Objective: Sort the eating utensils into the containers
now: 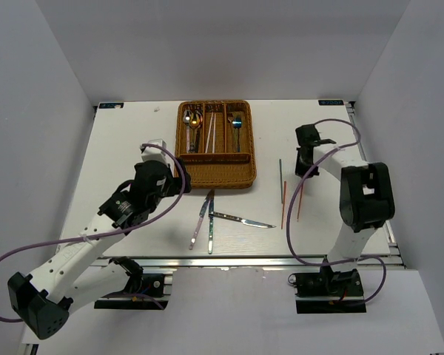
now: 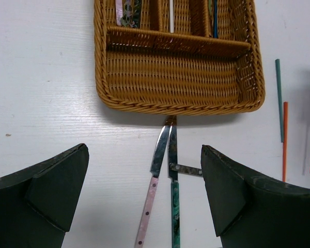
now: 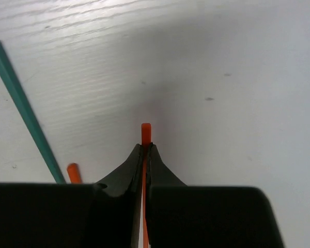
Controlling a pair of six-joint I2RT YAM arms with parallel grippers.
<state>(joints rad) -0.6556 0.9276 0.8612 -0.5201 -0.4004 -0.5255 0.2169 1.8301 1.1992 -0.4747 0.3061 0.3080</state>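
The right claw (image 3: pixel 145 147) is clamped on the far end of a red chopstick (image 3: pixel 145 129); the stick's tip pokes out past the fingertips. Whether the stick is off the table (image 1: pixel 133 148) I cannot tell. The left claw (image 2: pixel 144 181) stands wide apart, holding nothing, by the tray's near left corner, left of the knives.

The tray sits at the far middle of the table. Its long slots hold spoons (image 1: pixel 194 120) and other pieces too small to name. Three knives (image 1: pixel 210 218) lie near of the tray: two side by side with tips close to its wall, the third crossing out from them toward the right arm. Beside the held stick lie a second red chopstick (image 1: pixel 283 211) and a green chopstick (image 1: pixel 281 177), on the table between knives and right arm.
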